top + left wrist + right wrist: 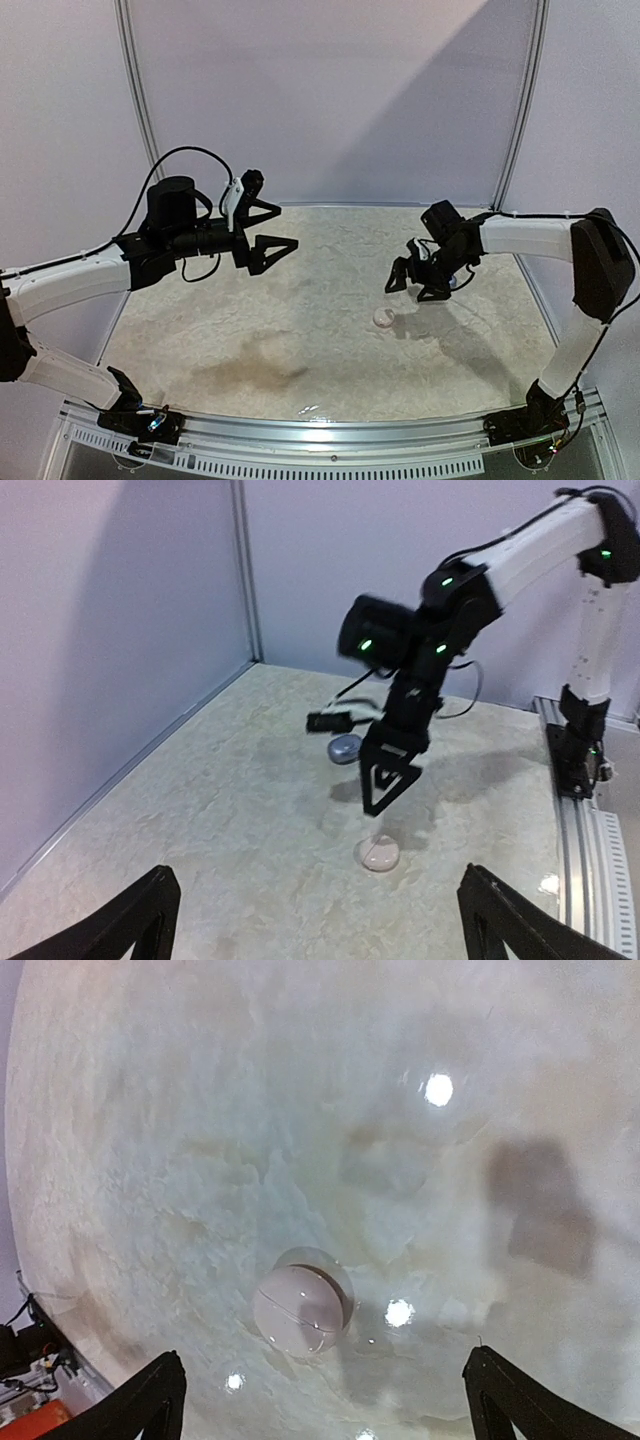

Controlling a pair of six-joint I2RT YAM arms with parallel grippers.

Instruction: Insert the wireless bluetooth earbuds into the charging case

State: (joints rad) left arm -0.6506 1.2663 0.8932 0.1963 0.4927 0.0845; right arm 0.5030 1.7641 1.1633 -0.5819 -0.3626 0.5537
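Pale, marbled tabletop [300, 340] carries a whitish, glossy round case [384, 317], lying right of centre. Whether its lid is up or down, I cannot tell. The right tool [415, 285] hangs just above and beyond it, fingers spread wide and gripping nothing. In that wrist's view the case sits low between the two fingertips, apart from both. A grey-blue oval case [345, 748] rests on the tabletop past that tool, partly hidden by it. The left tool [288, 226] hovers over the far left, well apart from both cases, released and empty. The earbuds are too small to make out in any view.
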